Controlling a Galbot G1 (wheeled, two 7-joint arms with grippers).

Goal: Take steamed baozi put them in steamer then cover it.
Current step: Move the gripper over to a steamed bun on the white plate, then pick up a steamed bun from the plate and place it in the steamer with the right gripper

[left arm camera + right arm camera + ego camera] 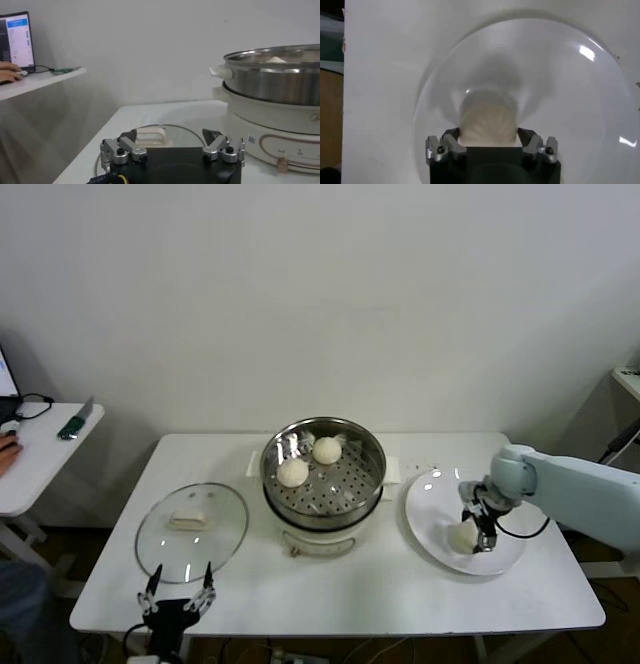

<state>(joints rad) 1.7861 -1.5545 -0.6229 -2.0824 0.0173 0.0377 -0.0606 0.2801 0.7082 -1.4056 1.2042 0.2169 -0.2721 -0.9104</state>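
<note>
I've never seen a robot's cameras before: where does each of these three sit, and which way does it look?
Head view: high up, looking down at the white table; both arms show.
Left wrist view: low over the table, facing the wall, with the shiny steel steamer at the right; the left gripper shows, open.
Right wrist view: looking down on the white plate; the right gripper straddles an off-white bun.
Shared: head and left wrist views both show the clear glass lid.
</note>
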